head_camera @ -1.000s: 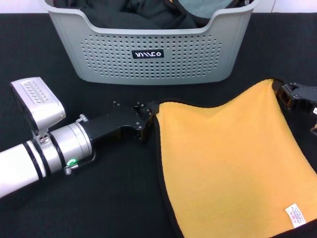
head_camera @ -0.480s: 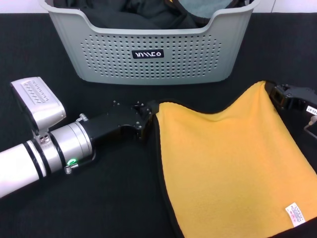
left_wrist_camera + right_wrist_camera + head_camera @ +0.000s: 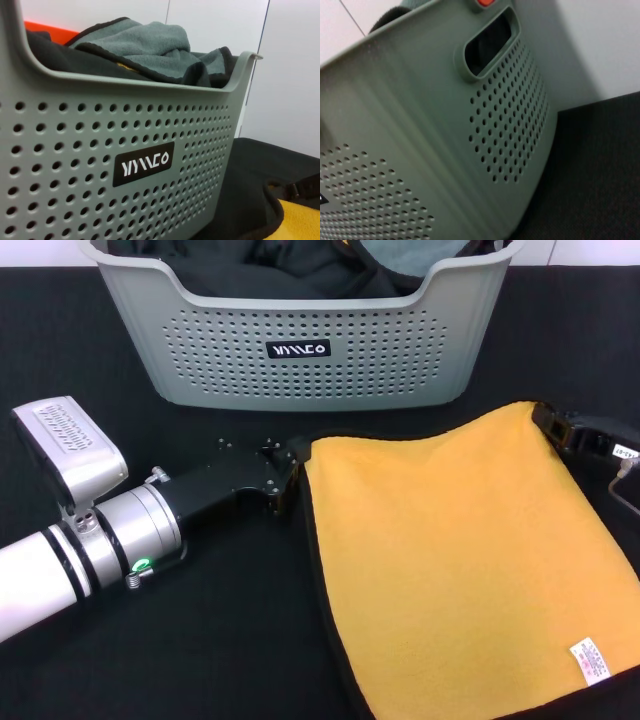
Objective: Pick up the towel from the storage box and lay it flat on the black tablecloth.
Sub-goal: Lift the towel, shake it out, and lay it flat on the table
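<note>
The towel (image 3: 470, 560) lies yellow face up on the black tablecloth (image 3: 200, 640), in front of the storage box (image 3: 310, 370). Its far edge is straight and taut, and a white tag shows at its near right corner. My left gripper (image 3: 290, 462) is shut on the towel's far left corner. My right gripper (image 3: 552, 420) is shut on the far right corner. Both are low over the cloth. The left wrist view shows the box's labelled wall (image 3: 100, 165) and a bit of the towel (image 3: 302, 222).
The box holds black garments (image 3: 270, 270) and another grey-teal cloth (image 3: 410, 255), which also shows in the left wrist view (image 3: 145, 45). The right wrist view shows the box's side wall with its handle hole (image 3: 490, 45) and the tablecloth (image 3: 590, 165).
The towel's far edge has gone from sagging to straight. The left gripper drew its corner a little left and back. The right gripper's corner came down lower.
</note>
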Controlling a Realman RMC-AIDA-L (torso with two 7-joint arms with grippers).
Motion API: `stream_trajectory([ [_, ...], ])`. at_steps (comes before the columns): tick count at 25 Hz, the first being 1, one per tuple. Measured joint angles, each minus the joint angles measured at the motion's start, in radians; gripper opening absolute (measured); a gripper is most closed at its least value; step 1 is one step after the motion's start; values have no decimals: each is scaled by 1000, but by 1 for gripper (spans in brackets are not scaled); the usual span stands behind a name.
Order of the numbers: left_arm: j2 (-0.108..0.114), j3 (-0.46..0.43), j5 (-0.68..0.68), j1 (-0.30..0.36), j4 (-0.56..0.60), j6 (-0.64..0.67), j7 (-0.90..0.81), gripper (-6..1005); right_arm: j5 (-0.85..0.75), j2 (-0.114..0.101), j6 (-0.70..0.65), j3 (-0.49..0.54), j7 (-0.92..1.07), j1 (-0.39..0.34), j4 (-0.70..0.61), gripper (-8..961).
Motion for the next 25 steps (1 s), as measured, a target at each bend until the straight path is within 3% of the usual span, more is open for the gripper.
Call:
stream_trajectory([
  [15, 0, 0, -2, -1, -4, -21, 8, 17, 9, 4, 7, 11, 1, 8, 14, 22],
  [20, 0, 0, -25, -1, -5, -46, 1, 37, 9, 6, 7, 35, 1, 3, 14, 76],
  [25, 0, 0, -85, 15, -10, -47, 0, 218, 7, 10, 5, 37, -4, -8, 4, 177],
])
